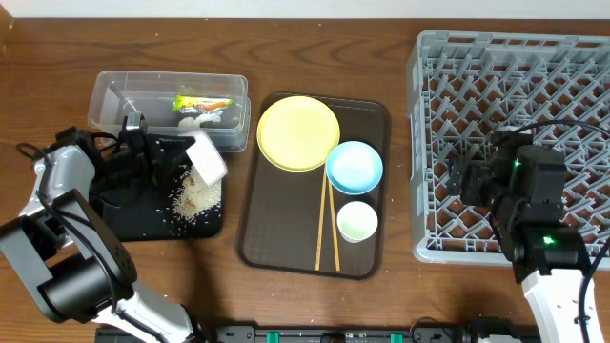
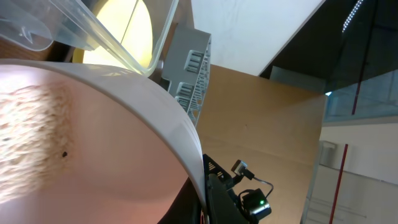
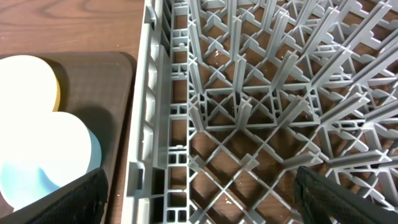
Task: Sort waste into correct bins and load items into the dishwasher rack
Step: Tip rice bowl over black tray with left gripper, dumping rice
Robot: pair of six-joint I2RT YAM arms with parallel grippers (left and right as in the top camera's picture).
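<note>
My left gripper (image 1: pixel 187 152) is clamped on the one white bowl (image 1: pixel 208 157), tilted over the black tray (image 1: pixel 133 214) at centre left where rice grains (image 1: pixel 195 198) lie in one heap, and my right gripper (image 1: pixel 465 181) hangs spread wide over the single grey rack (image 1: pixel 438 57) at right. Upper left, the clear tub (image 1: pixel 114 90) holds one wrapper (image 1: pixel 202 103), its print too small to read, and what looks like one paper scrap (image 1: pixel 191 121). On the brown tray (image 1: pixel 376 119) in the middle: one yellow plate (image 1: pixel 297 133), one blue bowl (image 1: pixel 355 167), one cup (image 1: pixel 357 221), two chopsticks (image 1: pixel 330 200).
</note>
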